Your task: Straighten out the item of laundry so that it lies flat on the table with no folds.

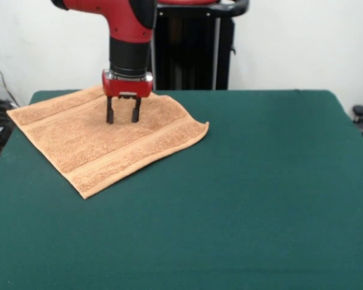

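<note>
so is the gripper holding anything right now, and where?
Nothing held. The gripper is open, fingertips down on the middle of the hand towel, no cloth pinched between them.

- The arm [130,36] is cut off by the top edge in the frame's upper left.
- The gripper [123,118] hides a patch of the towel [103,142] behind it.
- The table [242,199] runs past the bottom edge and both lower sides.
</note>
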Controlling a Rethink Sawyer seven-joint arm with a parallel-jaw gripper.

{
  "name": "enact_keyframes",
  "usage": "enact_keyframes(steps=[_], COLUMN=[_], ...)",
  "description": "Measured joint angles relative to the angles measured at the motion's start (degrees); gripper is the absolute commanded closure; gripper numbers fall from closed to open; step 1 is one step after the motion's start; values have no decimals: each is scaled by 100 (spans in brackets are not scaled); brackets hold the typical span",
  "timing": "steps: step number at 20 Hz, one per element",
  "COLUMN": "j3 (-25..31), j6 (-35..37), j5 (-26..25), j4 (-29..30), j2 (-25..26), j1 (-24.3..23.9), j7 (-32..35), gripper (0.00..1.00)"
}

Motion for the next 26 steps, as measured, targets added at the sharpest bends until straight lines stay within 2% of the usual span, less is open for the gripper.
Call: enact_keyframes(steps=[26], j3=[12], j6=[236], j5=[38], j4=[-57], j2=[-28], j1=[55], j7=[0], gripper=[0])
